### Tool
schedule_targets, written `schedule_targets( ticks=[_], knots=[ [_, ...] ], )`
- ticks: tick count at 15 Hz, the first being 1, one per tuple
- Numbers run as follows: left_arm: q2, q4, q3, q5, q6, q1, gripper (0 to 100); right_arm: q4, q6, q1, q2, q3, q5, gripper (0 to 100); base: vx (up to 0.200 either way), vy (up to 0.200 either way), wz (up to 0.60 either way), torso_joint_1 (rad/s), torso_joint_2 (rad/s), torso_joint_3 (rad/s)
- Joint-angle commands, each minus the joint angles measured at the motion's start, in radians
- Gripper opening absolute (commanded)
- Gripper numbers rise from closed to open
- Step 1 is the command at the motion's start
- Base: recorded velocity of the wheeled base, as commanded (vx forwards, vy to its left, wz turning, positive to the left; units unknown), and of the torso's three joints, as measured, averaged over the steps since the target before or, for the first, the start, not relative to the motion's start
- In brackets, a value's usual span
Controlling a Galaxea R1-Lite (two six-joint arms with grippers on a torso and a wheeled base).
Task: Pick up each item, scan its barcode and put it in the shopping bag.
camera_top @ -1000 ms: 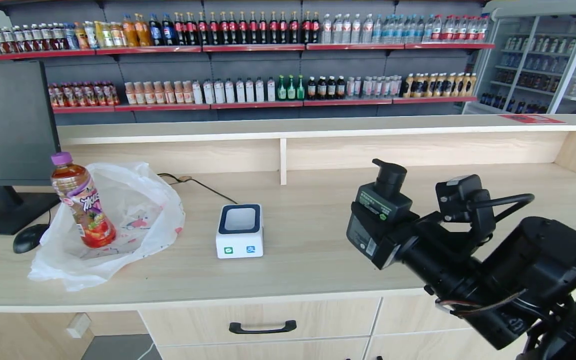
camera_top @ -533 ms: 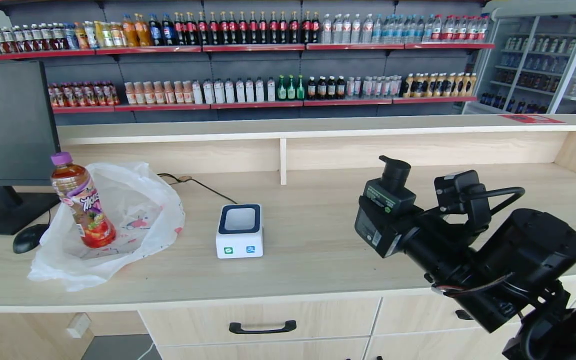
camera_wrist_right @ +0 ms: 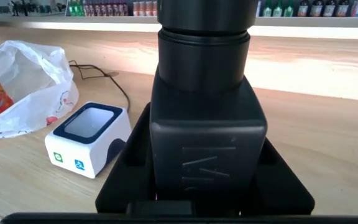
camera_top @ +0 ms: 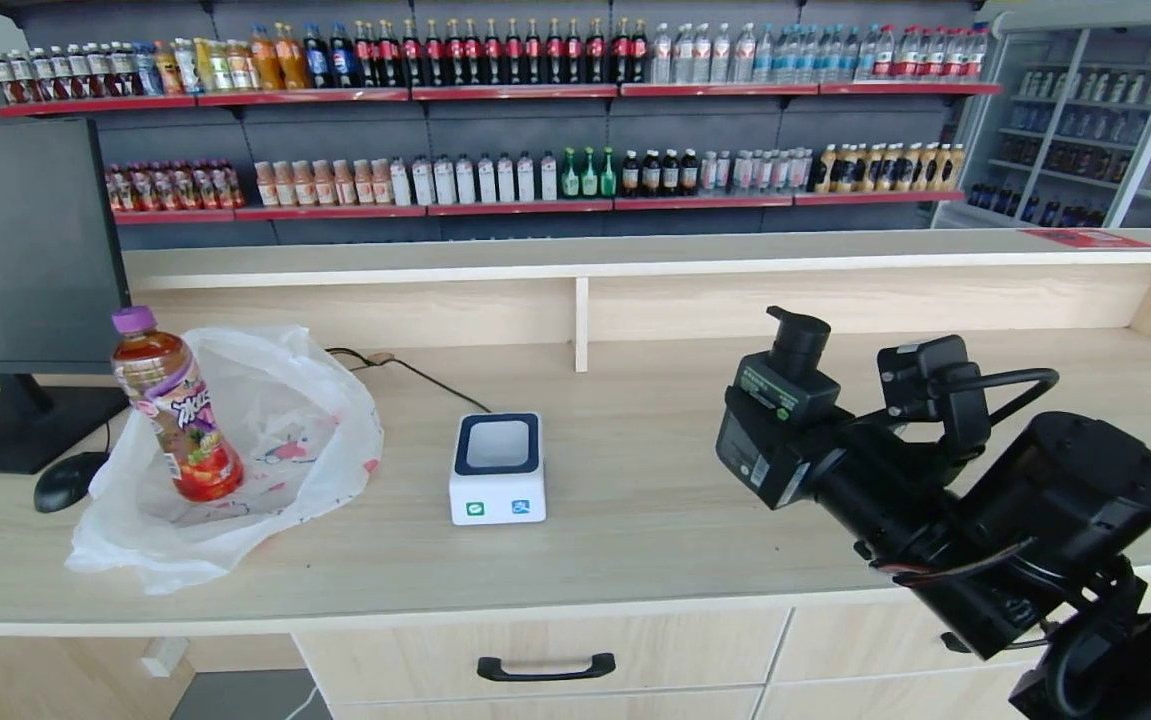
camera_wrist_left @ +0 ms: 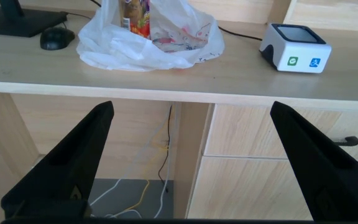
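The right gripper [camera_top: 820, 475] is clamped on a black square bottle with a round cap [camera_top: 770, 425], held above the right side of the pale wooden counter [camera_top: 635, 540]. The bottle's label carries a green mark, its print too small to read. At left, a purple-capped brown tea bottle [camera_top: 175, 405] stands in the white plastic shopping bag [camera_top: 325, 440]. Between them sits a white box scanner [camera_top: 498, 470] with green and blue icons. The left gripper [camera_wrist_left: 191, 115] hangs spread and empty below the counter's near edge.

Red shelves [camera_top: 515, 93] of bottled drinks line the top. A glass-door cooler [camera_top: 1075, 120] stands upper right, above a wooden counter [camera_top: 635, 540].
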Motion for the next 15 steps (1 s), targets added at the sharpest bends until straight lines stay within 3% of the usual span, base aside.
schedule_targets(
  ticks=[1, 15],
  knots=[
    [0.0, -0.002, 0.0, 0.0, 0.0, 0.0, 100, -0.004, 0.0, 0.001, -0.001, -0.003, 0.001, 0, 0.0, 0.2, 0.0, 0.017, 0.01, -0.002],
    [0.0, -0.002, 0.0, 0.0, -0.002, 0.002, 100, -0.004, -0.016, -0.003, 0.016, -0.01, 0.001, 0, 0.0, 0.2, 0.0, 0.003, 0.0, 0.001]
  ],
)
